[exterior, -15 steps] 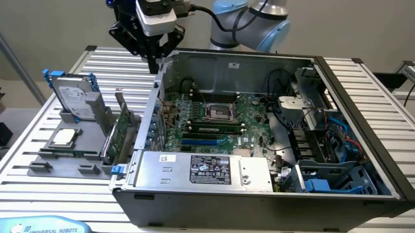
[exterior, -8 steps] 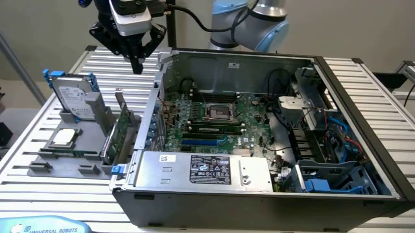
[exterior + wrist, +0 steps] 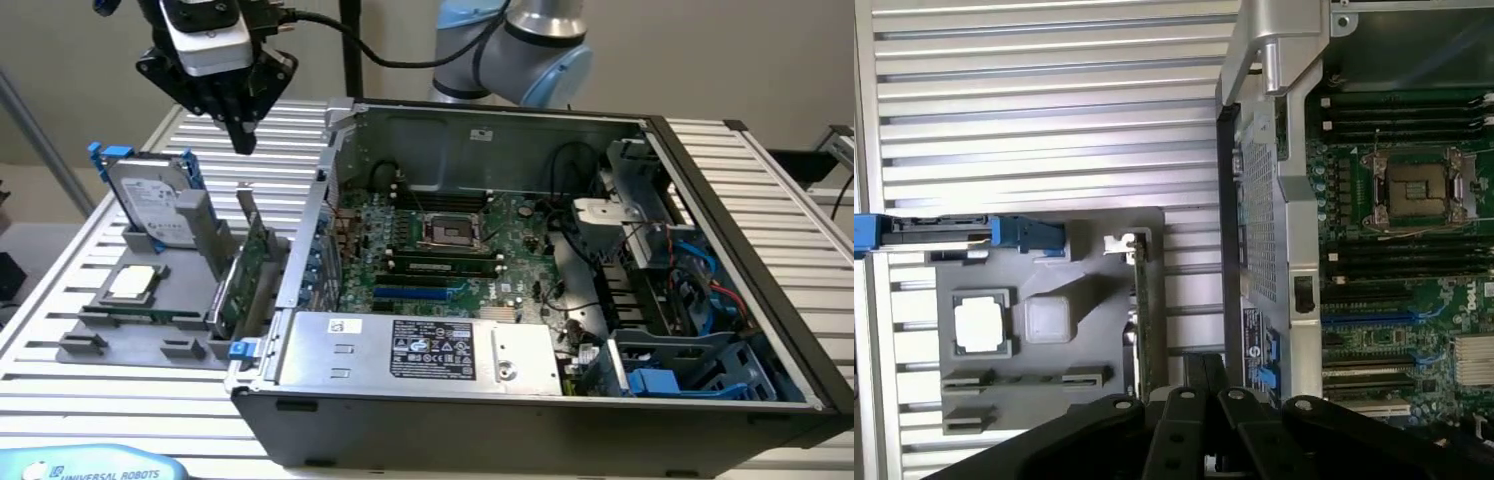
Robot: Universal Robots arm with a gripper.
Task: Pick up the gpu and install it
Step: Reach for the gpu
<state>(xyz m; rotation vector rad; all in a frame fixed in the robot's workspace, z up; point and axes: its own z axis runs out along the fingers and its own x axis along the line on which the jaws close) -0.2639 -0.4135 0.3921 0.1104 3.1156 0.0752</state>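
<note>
Hovering above slatted table [image 3: 107, 405], jaws together; gpu [image 3: 254, 275] upright in grey tray [image 3: 127, 347]; beige wall [image 3: 721, 60]

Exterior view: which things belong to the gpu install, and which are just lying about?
Job: gpu, standing in the grey holder; end effector above the holder; open computer case with motherboard.
Lying about: hard drive with blue rails; processor chip.
</note>
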